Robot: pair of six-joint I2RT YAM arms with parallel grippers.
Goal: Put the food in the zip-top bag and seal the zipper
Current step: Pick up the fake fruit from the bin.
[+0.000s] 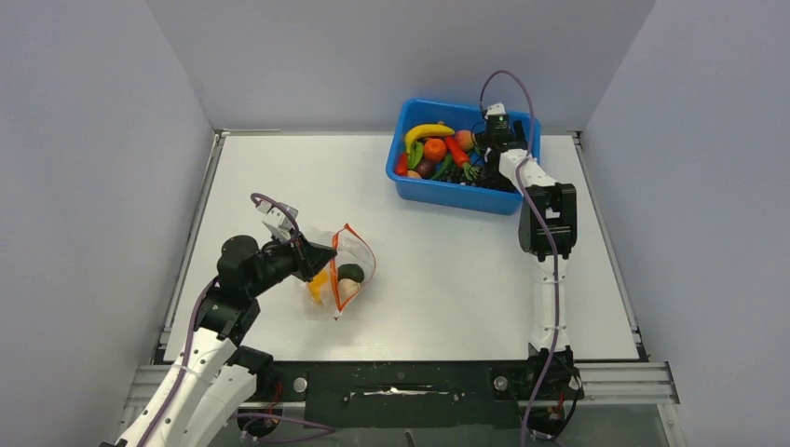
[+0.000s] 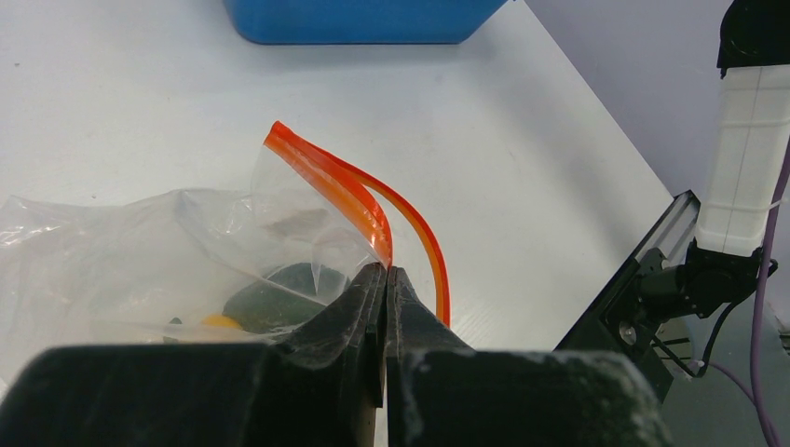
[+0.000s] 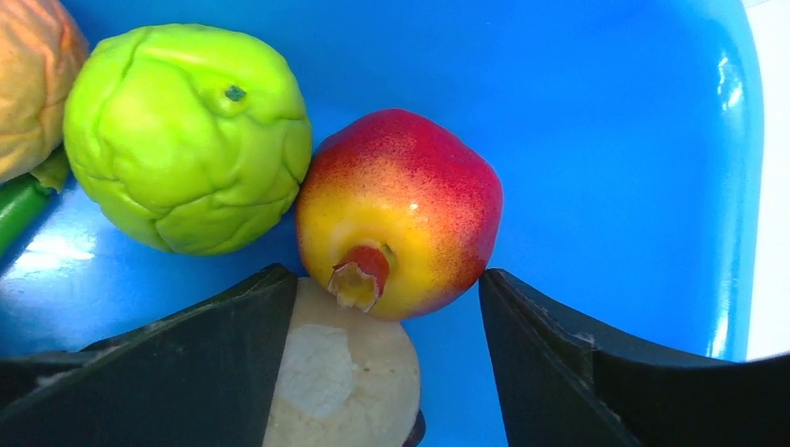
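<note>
The clear zip-top bag lies on the table's left half, and its orange-red zipper arches up with the mouth parted. Inside it I see a dark green piece, a pale beige, roundish piece and a yellow-orange piece. My left gripper is shut on the bag's mouth edge partway along one side of the zipper. Over in the blue bin, my right gripper hangs open. A red-and-yellow fruit and a beige piece sit between its fingers, and a lime-green bumpy fruit lies just to the left.
The blue bin stands at the back right, filled with several toy foods, among them a banana and a carrot. Its walls surround my right gripper. Grey walls enclose the white table.
</note>
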